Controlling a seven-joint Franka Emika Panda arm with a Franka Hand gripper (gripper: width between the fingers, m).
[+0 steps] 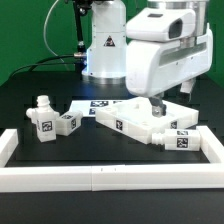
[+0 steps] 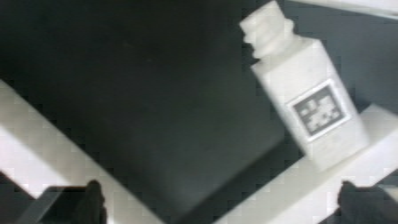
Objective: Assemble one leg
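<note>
Wrist view: gripper (image 2: 217,201) wide open, holding nothing; leg (image 2: 302,92) lying flat, not yet between fingers (image 2: 71,205). Exterior view: likely same leg near five o'clock from gripper, beside big white square part (image 1: 125,118). Looks like reaching step. Next: line up, go down, squeeze.

The tray part (image 1: 128,120) lies between the leg (image 1: 181,139), exterior view's right, and three other legs (image 1: 65,123), left

The exterior camera looks from slightly above across the counter (image 1: 25,100) toward the arm's base (image 1: 105,50), at middling distance. The wrist camera peers down past the jaws, very close (dark counter, one leg (image 2: 302,95)), a patch both views cover.
</note>
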